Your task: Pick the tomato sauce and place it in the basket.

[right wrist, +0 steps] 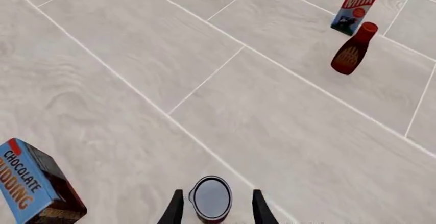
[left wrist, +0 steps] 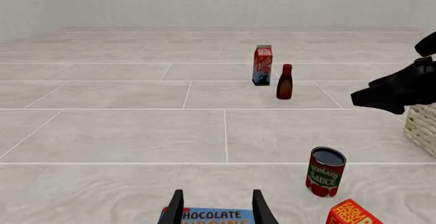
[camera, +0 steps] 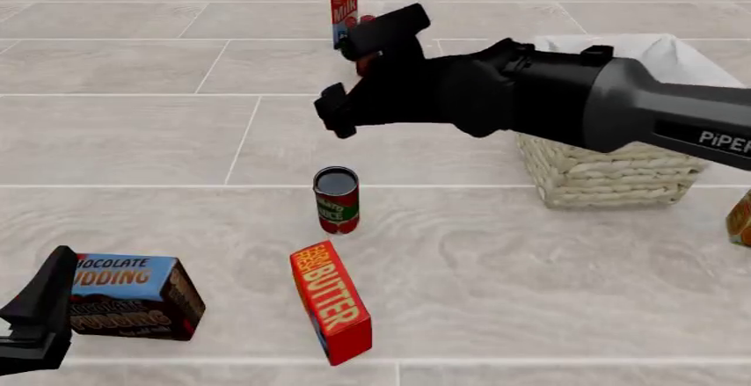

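Tomato sauce (camera: 337, 200) stands upright on the pale tiled counter (camera: 493, 263), near the middle of the front view, its dark top facing up and its red and green label toward the camera. The right tool (right wrist: 214, 208) hangs above it: in the right wrist view its two dark fingers (right wrist: 175, 209) are spread apart with the can's top showing between them, and I cannot tell whether they touch the can. In the front view the right arm (camera: 564, 96) reaches in from the right, passing in front of the basket (camera: 610, 175), which sits on the counter to the right of the can and well apart from it.

A red butter box (camera: 332, 302) lies tilted just in front of the can, nearer the camera. A chocolate pudding box (camera: 127, 296) rests to the left, close to the near edge. The left tool (left wrist: 216, 209) sits low just beside that box; in the left wrist view its fingers are spread with the blue top of the box showing between them, but contact is unclear.

Farther back, a milk carton (camera: 343, 1) stands upright, and a dark bottle with a red cap (left wrist: 285, 82) stands just beside it, mostly hidden by the right arm in the front view. A small orange object (camera: 740, 219) shows at the right edge, too cut off to name.
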Controlling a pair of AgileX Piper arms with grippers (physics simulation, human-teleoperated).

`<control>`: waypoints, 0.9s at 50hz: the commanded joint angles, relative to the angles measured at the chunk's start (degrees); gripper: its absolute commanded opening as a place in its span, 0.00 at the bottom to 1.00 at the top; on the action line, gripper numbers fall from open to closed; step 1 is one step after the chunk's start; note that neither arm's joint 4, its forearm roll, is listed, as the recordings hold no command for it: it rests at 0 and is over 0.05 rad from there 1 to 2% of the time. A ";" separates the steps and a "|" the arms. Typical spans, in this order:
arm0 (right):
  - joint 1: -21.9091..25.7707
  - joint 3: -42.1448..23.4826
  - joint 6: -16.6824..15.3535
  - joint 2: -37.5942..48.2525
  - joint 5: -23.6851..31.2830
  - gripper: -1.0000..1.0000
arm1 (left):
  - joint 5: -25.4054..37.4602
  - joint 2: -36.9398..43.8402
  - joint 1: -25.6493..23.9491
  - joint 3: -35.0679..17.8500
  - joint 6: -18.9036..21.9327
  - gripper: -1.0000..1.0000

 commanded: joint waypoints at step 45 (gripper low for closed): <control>0.97 1.55 -2.06 6.48 -1.41 1.00 | 0.00 0.00 0.00 0.00 0.00 1.00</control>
